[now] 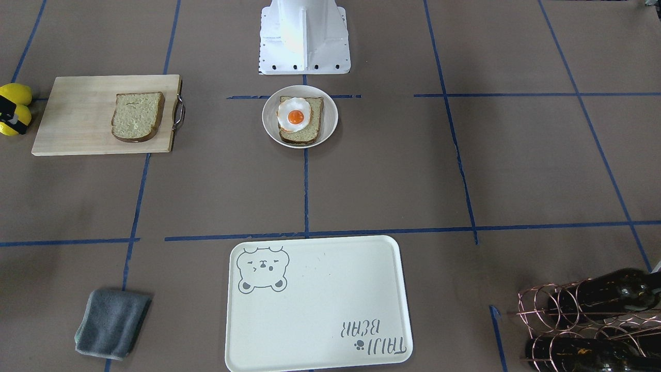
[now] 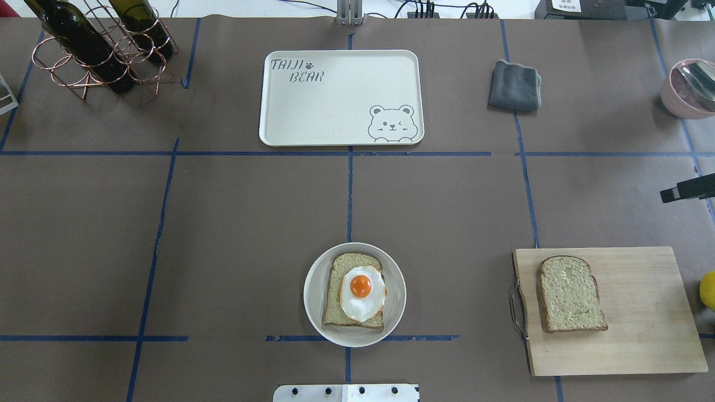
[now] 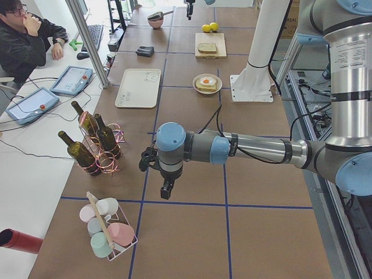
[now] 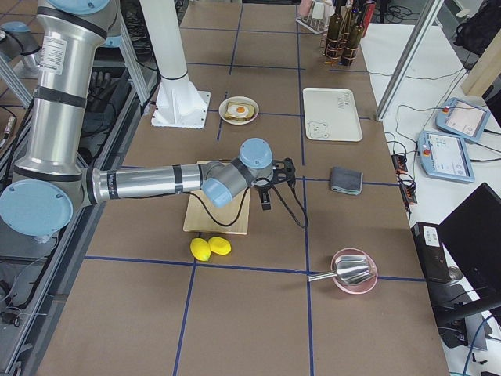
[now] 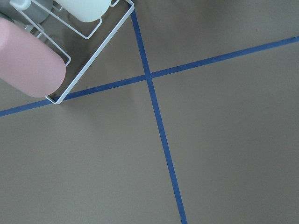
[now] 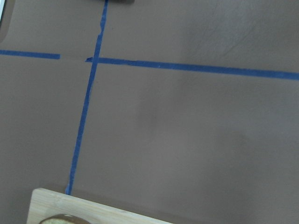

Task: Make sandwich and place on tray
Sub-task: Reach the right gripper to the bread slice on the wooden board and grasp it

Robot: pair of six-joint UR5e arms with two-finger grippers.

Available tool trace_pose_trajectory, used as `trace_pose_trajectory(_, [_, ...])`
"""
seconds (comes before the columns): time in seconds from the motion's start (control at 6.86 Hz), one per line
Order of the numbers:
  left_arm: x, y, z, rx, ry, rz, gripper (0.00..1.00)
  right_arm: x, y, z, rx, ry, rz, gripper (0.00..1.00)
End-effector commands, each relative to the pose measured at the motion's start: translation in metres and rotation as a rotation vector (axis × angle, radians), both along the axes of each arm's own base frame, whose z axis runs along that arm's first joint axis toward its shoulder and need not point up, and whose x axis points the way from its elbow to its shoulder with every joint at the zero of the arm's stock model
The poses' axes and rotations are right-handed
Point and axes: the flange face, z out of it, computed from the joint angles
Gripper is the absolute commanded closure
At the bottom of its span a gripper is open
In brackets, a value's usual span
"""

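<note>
Left hand (image 3: 165,190) and right hand (image 4: 266,198) hung over the tabletop (image 1: 387,181); whether either was open or closed, I could not tell. One bread slice (image 2: 571,294) lay on the cutting board (image 2: 642,340) beside the right hand. The second slice (image 2: 334,290), bearing the fried egg (image 2: 362,293), sat in the white dish (image 2: 397,290) between the hands. The tray (image 2: 335,106) lay well apart from both.
</note>
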Motion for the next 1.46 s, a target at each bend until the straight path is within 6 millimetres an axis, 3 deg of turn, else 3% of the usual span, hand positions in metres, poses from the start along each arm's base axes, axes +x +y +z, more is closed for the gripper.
trace_pose_trajectory(0.0, [0.000, 0.000, -0.001, 0.002, 0.000, 0.000, 0.00, -0.079, 0.035, -0.011, -0.057, -0.051, 0.062, 0.00])
trace_pose_trajectory(0.15, [0.000, 0.000, -0.001, 0.004, 0.000, 0.000, 0.00, -0.115, 0.051, -0.015, -0.072, -0.050, 0.081, 0.00])
trace_pose_trajectory(0.29, [0.000, 0.000, -0.002, 0.005, 0.000, 0.000, 0.00, -0.137, 0.076, -0.007, -0.068, -0.006, 0.088, 0.06])
trace_pose_trajectory(0.44, [0.000, 0.000, -0.002, 0.005, 0.000, 0.000, 0.00, -0.144, 0.092, -0.005, -0.061, 0.014, 0.087, 0.15])
trace_pose_trajectory(0.73, [0.000, 0.000, -0.002, 0.005, 0.000, 0.000, 0.00, -0.127, 0.117, 0.005, -0.036, -0.020, 0.058, 0.40])
trace_pose_trajectory(1.31, [-0.001, 0.000, -0.002, 0.005, -0.001, -0.002, 0.00, -0.151, 0.134, 0.009, -0.010, 0.005, 0.027, 0.42])
